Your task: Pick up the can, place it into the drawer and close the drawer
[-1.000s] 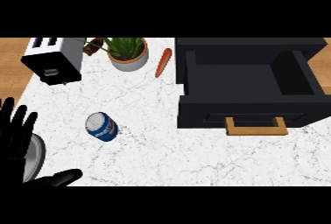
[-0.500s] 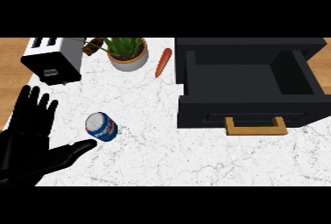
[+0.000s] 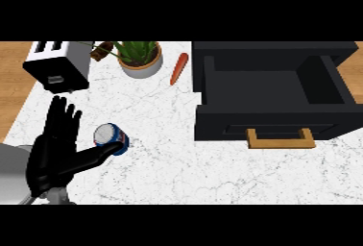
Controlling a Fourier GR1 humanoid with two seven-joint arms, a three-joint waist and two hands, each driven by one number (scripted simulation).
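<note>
A blue and white can (image 3: 111,139) with a silver top stands on the white marble counter (image 3: 177,163), left of the middle. My left hand (image 3: 56,154) lies just to its left, open, fingers straight and pointing away from me. The thumb stretches right and meets the can's near side; nothing is curled round the can. The black drawer (image 3: 269,122) stands pulled open at the right, its inside bare, with a wooden handle (image 3: 280,140) on its front. My right hand does not show.
A toaster (image 3: 56,65) stands at the back left, with a potted plant (image 3: 138,57) beside it. A carrot (image 3: 178,68) lies between the plant and the drawer. The wooden floor shows past the counter's left edge.
My left hand has moved up and to the right, from the lower left corner to right beside the can, and its thumb now reaches the can. The can and drawer have not moved.
</note>
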